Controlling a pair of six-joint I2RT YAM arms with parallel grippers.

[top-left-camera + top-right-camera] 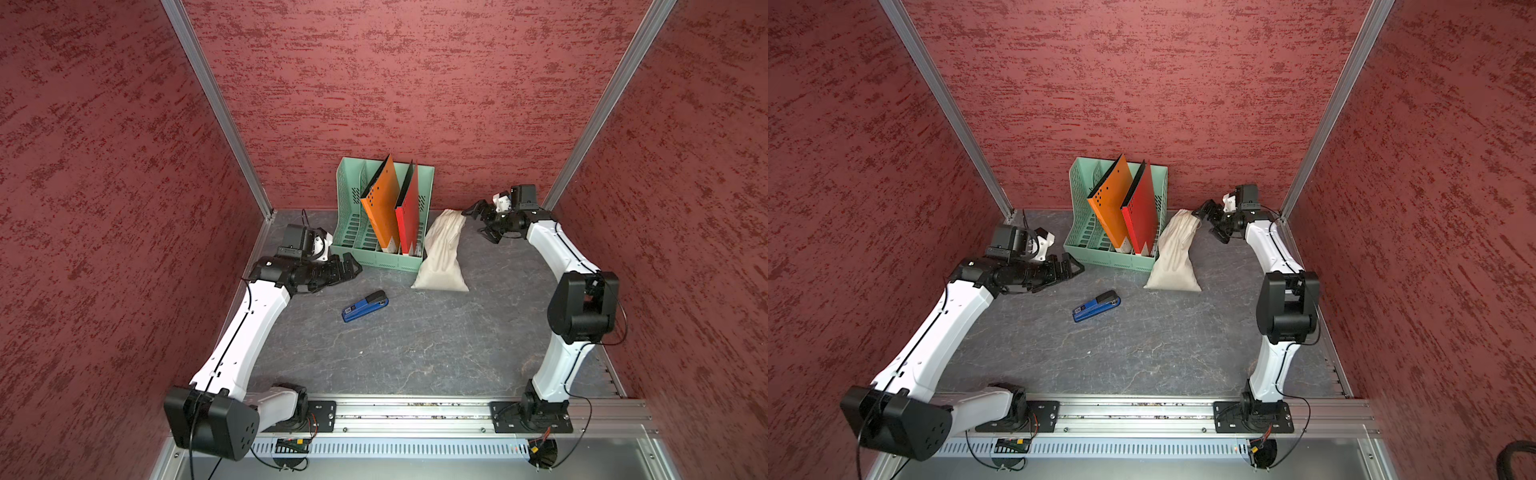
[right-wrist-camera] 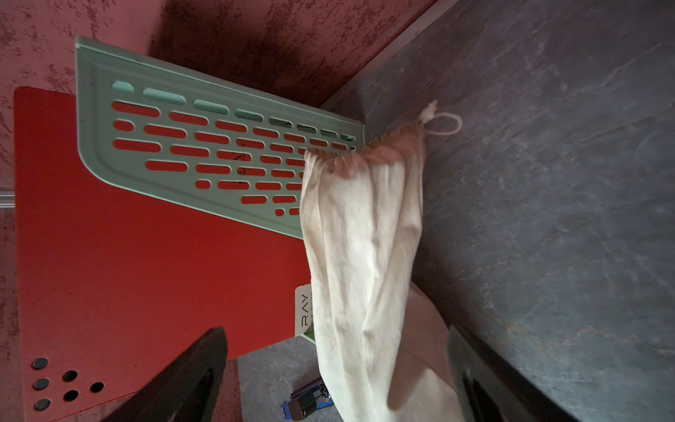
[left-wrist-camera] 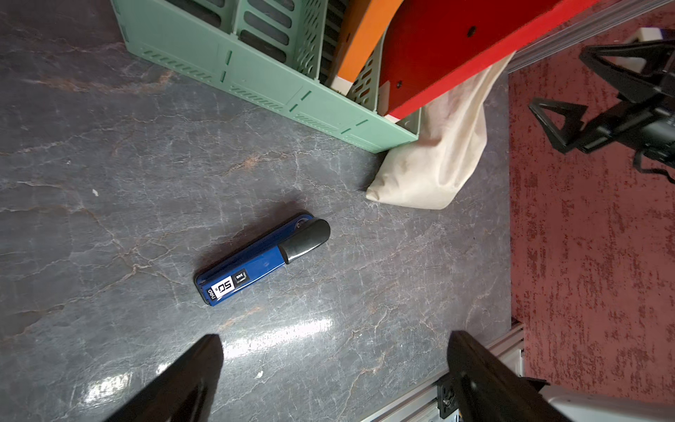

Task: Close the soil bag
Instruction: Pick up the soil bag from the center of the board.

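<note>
The soil bag is a cream cloth sack leaning against the right side of the green file rack, its base on the table. Its gathered neck points toward the back wall, with a pale cord loop lying on the table. My right gripper hovers open just right of the neck, gripping nothing. In the right wrist view the bag fills the space ahead of the fingers. My left gripper is open and empty, left of the rack's front.
An orange folder and a red folder stand in the rack. A blue stapler lies in front of the rack. Red walls enclose the table on three sides; a metal rail runs along the front.
</note>
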